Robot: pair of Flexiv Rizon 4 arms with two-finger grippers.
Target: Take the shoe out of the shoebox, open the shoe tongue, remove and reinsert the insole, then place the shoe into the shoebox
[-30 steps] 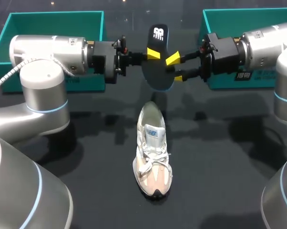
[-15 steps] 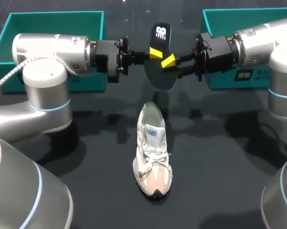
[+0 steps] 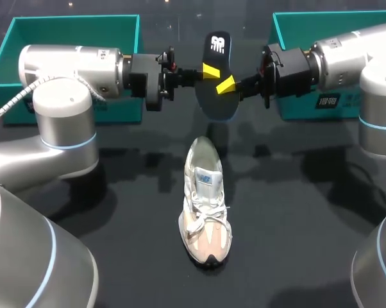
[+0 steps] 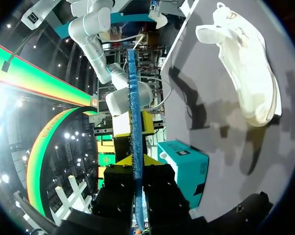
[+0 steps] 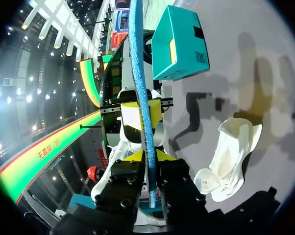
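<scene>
The left gripper point(image 3: 206, 70) and the right gripper point(image 3: 226, 85) both seem clamped on the upright insole point(image 3: 213, 106) above the far bench point(image 3: 295, 212). The shoe point(image 3: 204, 205) lies nearer.

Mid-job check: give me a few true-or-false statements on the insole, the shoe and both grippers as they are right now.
1. The insole is up in the air, off the table. True.
2. The left gripper is open and empty. False: it is shut on the insole.
3. The right gripper is shut on the insole. True.
4. The shoe lies in a shoebox. False: it stands on the table, apart from the left shoebox and the right shoebox.
</scene>
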